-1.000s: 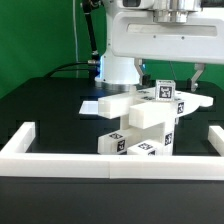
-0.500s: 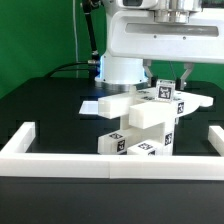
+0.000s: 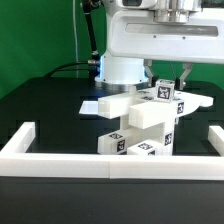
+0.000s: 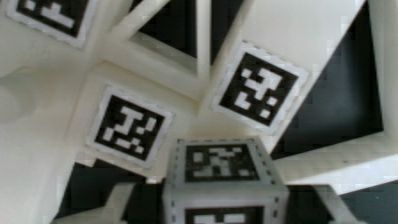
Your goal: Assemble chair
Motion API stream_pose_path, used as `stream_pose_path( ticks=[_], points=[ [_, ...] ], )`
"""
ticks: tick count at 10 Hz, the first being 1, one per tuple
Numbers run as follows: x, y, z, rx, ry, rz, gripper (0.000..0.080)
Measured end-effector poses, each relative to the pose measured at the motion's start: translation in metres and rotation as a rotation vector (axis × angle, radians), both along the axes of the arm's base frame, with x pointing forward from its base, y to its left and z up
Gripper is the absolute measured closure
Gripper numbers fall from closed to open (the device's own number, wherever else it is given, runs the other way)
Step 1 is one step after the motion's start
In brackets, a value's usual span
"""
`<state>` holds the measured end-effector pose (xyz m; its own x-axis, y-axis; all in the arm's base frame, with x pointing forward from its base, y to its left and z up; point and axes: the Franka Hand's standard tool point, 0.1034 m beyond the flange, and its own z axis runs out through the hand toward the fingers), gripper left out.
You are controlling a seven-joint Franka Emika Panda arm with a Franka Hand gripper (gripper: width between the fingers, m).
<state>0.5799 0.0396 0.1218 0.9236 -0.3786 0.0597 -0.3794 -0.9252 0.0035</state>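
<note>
The part-built white chair (image 3: 140, 118) stands mid-table, a stack of slabs and bars with black-and-white tags. A tagged white post (image 3: 166, 93) sticks up at its top. My gripper (image 3: 173, 80) hangs straight above it, one dark finger on each side of the post's top end. In the wrist view the post's tagged end (image 4: 222, 165) fills the space between my fingers (image 4: 135, 198), and both pads lie against its sides. My gripper (image 4: 224, 203) is shut on the post. Lower chair parts (image 4: 134, 125) with tags lie beneath.
A low white border wall (image 3: 60, 158) runs along the front and both sides of the black table. The marker board (image 3: 91, 104) lies flat behind the chair on the exterior view's left. The robot's base (image 3: 118, 68) stands at the back before a green curtain.
The fingers have closed inward from wide apart onto the top of the post. The arm and the chair have stayed in place.
</note>
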Motion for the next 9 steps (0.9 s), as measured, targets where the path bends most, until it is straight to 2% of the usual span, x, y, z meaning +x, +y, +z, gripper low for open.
stream_pose_path(
  ticks=[9],
  points=[
    [0.0000,0.0025,-0.0001,0.042,-0.014,-0.615,0.0514]
  ],
)
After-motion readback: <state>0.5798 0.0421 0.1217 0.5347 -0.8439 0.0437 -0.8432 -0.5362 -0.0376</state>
